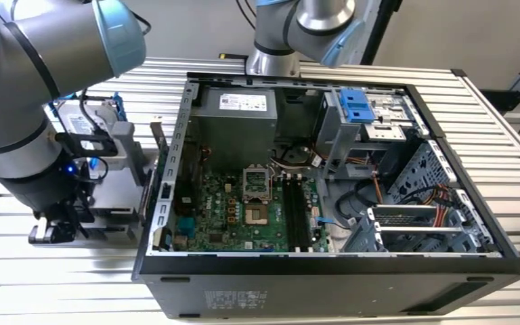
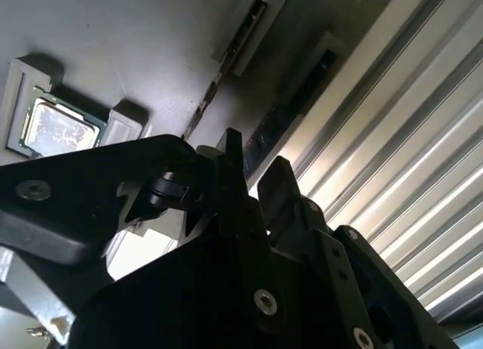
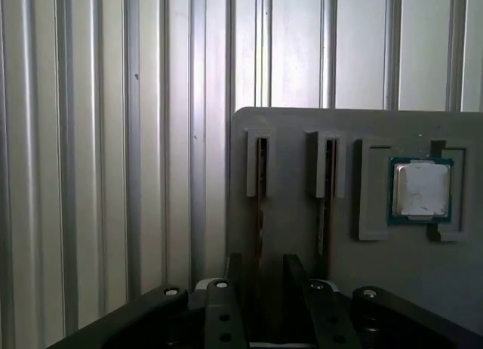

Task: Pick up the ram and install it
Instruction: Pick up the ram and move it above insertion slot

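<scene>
The ram (image 3: 260, 168) stands on edge in a slot of a grey holder tray (image 3: 290, 213) and shows as a thin dark strip in both wrist views (image 2: 283, 126). It is the stick farther from the processor (image 3: 420, 189). A second ram stick (image 3: 326, 171) sits in the neighbouring slot, between the ram and that square silver chip, which lies flat in its own recess.

The gripper (image 3: 263, 262) is lined up with the ram. Its two black fingers (image 3: 234, 270) are spread apart, one on each side of the strip's line, with clear space between each finger and the stick. Nothing is clamped between them. The second wrist view shows the same arrangement, the gripper (image 2: 253, 168) astride that strip.

In the exterior view the gripper (image 1: 54, 231) hangs low at the 9 o'clock side of the open computer case (image 1: 332, 271), just outside its wall. A hard drive in a blue frame (image 1: 84, 122) stands at the gripper's 12 o'clock. Inside the case the green motherboard (image 1: 233, 210) lies flat, with long black memory slots (image 1: 296, 210) at its 3 o'clock edge. Everything rests on a ribbed aluminium table (image 1: 170, 71).
</scene>
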### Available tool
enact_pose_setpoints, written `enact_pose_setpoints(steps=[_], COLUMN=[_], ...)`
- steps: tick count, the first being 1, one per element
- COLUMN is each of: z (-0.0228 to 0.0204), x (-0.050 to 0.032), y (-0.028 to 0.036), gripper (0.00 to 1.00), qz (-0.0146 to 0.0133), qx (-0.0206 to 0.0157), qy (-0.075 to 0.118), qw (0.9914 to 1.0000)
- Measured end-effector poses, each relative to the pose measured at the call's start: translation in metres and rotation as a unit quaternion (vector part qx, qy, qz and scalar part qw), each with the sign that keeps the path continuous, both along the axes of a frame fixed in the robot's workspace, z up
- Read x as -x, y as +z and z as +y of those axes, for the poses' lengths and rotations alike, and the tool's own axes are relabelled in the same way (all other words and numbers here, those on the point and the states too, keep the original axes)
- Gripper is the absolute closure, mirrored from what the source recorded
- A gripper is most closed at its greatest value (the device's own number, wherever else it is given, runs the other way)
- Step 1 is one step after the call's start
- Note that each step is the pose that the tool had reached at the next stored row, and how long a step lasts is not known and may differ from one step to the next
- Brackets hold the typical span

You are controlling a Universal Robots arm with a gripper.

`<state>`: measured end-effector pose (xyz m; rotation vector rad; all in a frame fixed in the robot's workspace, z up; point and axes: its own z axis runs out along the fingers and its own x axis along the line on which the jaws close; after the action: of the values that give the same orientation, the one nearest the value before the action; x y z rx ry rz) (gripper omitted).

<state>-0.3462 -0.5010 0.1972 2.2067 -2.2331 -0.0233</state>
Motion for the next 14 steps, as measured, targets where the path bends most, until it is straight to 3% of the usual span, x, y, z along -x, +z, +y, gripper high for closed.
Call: enact_pose_setpoints(steps=[3, 10, 11, 14], z=[0.0001, 0.0001, 0.0001, 0.0001], x=[0.0001, 0.0001, 0.0001, 0.0001], y=[-0.0043, -0.0065, -0.0065, -0.0065], gripper=[0.0, 0.0, 1.0, 1.0], qz=[0.0024, 0.0025, 0.0025, 0.0025], qx=[0.0, 0.0008, 0.001, 0.0017], qy=[-0.003, -0.003, -0.003, -0.003], qw=[0.99999, 0.99999, 0.99999, 0.99999])
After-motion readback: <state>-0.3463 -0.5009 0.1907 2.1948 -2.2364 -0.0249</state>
